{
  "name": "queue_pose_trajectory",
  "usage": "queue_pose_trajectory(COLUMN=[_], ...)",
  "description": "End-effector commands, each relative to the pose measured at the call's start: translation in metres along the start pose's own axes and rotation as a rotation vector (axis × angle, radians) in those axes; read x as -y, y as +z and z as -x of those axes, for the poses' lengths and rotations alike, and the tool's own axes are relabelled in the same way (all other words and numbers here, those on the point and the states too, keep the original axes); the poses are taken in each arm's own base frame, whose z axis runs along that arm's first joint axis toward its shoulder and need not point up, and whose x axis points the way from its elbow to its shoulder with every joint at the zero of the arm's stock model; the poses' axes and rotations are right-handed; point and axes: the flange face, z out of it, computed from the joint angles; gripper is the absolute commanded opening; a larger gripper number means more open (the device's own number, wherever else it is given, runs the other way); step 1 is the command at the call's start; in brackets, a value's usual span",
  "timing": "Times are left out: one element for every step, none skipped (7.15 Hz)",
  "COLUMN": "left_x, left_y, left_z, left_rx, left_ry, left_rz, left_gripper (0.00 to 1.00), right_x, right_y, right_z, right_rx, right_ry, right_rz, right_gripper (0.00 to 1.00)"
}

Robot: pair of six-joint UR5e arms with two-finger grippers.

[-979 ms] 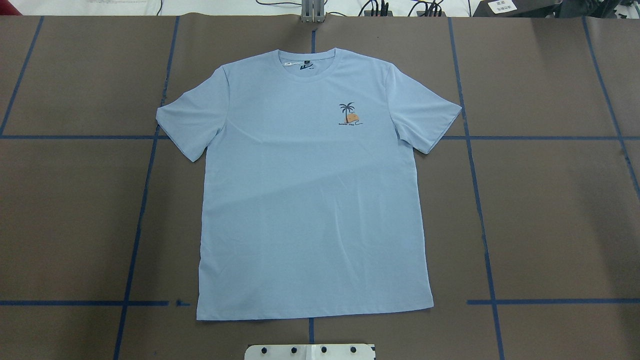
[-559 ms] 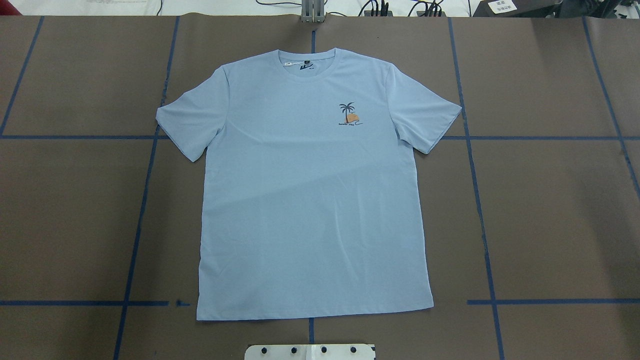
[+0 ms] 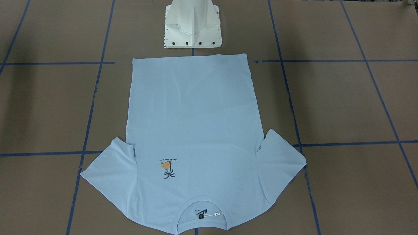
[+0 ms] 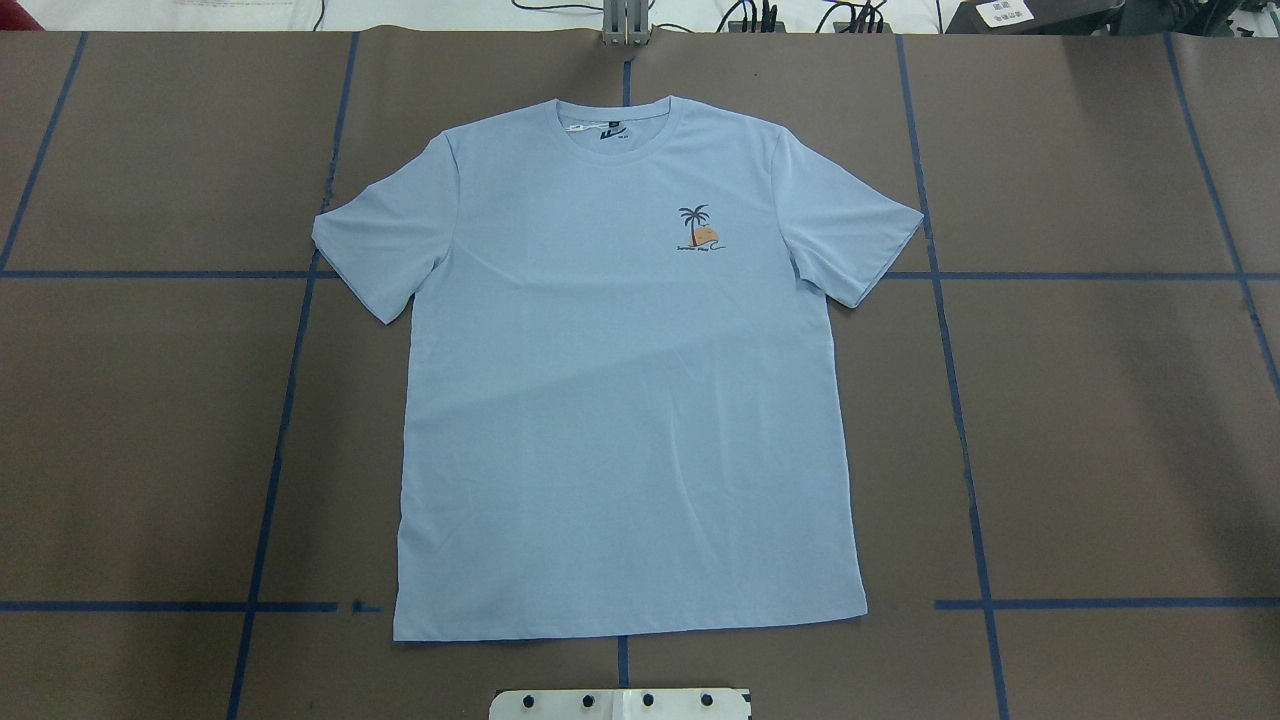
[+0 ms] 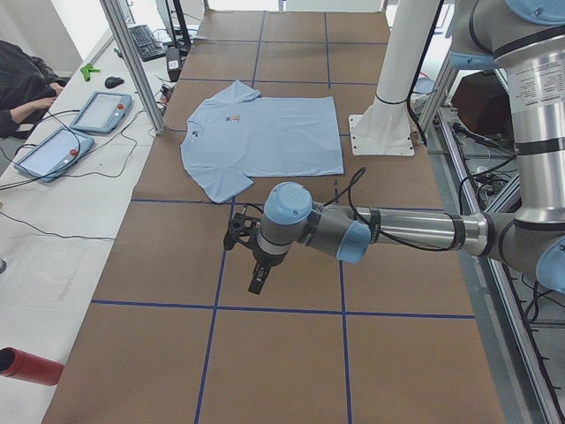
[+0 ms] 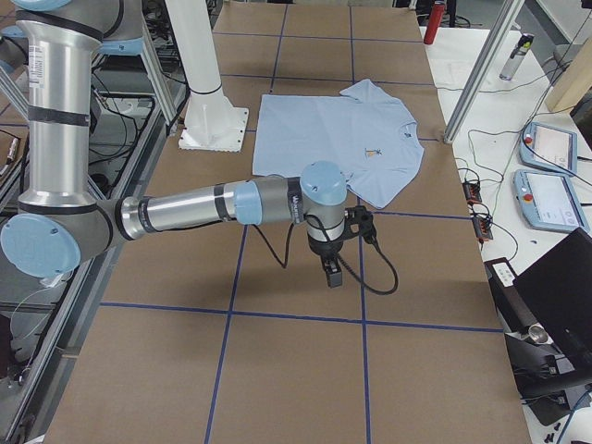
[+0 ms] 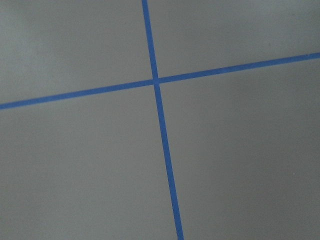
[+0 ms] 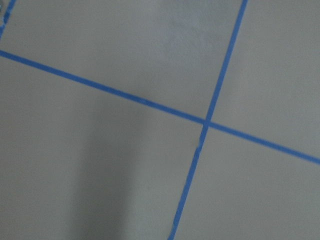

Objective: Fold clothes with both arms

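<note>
Folding had not begun; the T-shirt [image 4: 620, 400] lay flat mid-frame in the overhead view on the counter [image 4: 1100, 450], collar toward the top, sleeves out; left claw [image 5: 257, 283] and right claw [image 6: 331, 273] hung over the counter, well apart from it; whether spread or pressed together could not be told; every fold remained.

The worktop [image 4: 1100, 420] was brown, w/ blue tape lines [image 4: 120, 606] marking a grid of big squares across it. A pale-blue T-shirt [image 4: 620, 400] lay flat on it, face up approx. mid-worktop, both sleeves spread, collar at the far side from the robot. Its hem sat just short of the white pedestal base [image 3: 192, 29], not touching; the base stood on the worktop at the robot's side.
</note>
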Motion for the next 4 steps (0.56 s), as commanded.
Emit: queue_pose_trajectory(left_x=[0.072, 0.078, 0.079, 0.080], left_y=[-0.001, -0.002, -0.003, -0.005], left_z=[0.000, -0.001, -0.002, -0.004], left_rx=[0.019, 0.014, 0.014, 0.011], left_ry=[0.129, 0.166, 0.174, 0.178], left_rz=[-0.146, -0.190, -0.199, -0.203], left_gripper=[1.00, 1.00, 1.00, 1.00], right_x=[0.074, 0.090, 0.096, 0.117], right_y=[-0.005, 0.007, 0.025, 0.039], right_z=[0.019, 0.009, -0.004, 0.005], right_rx=[0.003, 0.039, 0.073, 0.083], right_ry=[-0.063, -0.074, -0.128, -0.162], right_rz=[-0.035, -0.056, -0.115, -0.168], right_gripper=[1.00, 1.00, 1.00, 1.00])
